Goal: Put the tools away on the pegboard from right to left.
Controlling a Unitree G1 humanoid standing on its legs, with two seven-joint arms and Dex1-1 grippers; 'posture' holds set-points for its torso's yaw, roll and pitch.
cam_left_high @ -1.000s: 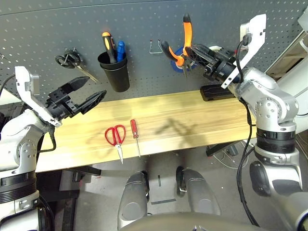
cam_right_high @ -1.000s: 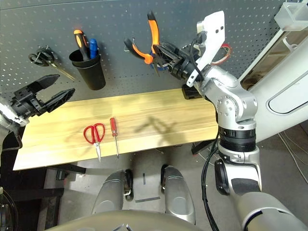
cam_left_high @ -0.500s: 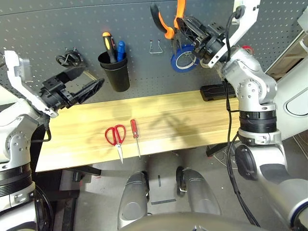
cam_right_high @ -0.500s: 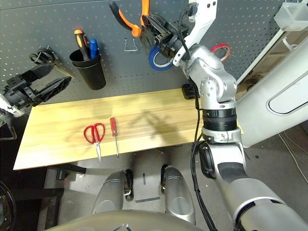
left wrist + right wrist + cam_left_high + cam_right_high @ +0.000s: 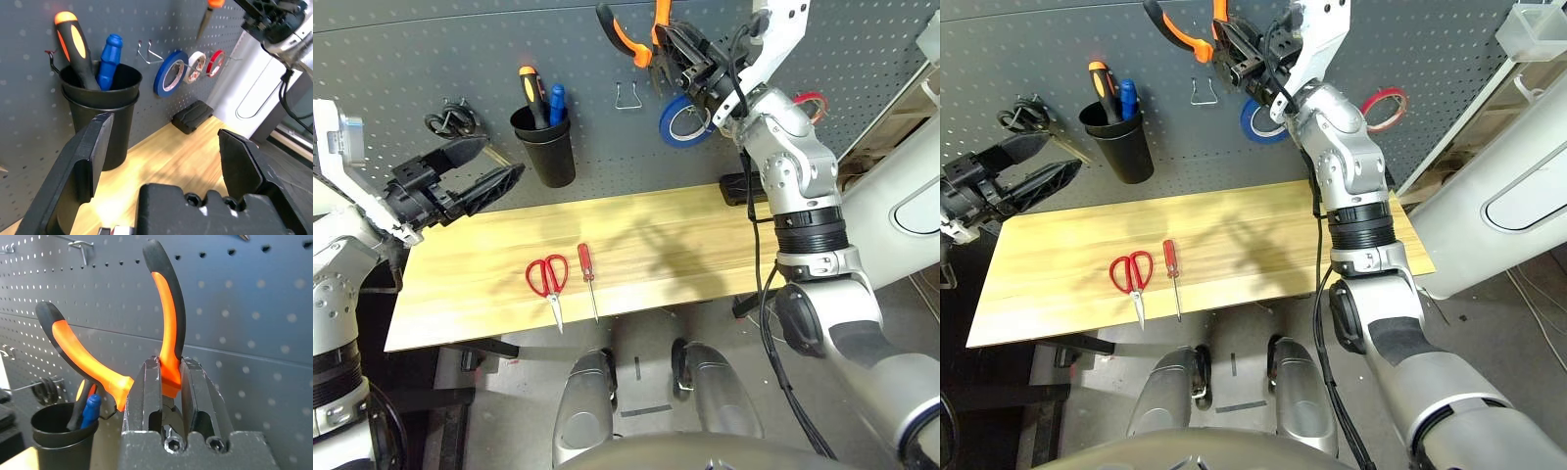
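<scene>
The right tool point(image 5: 167, 396), clamped on the orange-handled pliers point(image 5: 168, 328), has moved left along the frame's top; the left tool's point(image 5: 164, 171) fingers are apart.

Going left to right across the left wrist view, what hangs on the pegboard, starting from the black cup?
Black cup, empty wire hook, blue tape roll, white tape roll, red tape ring.
</scene>
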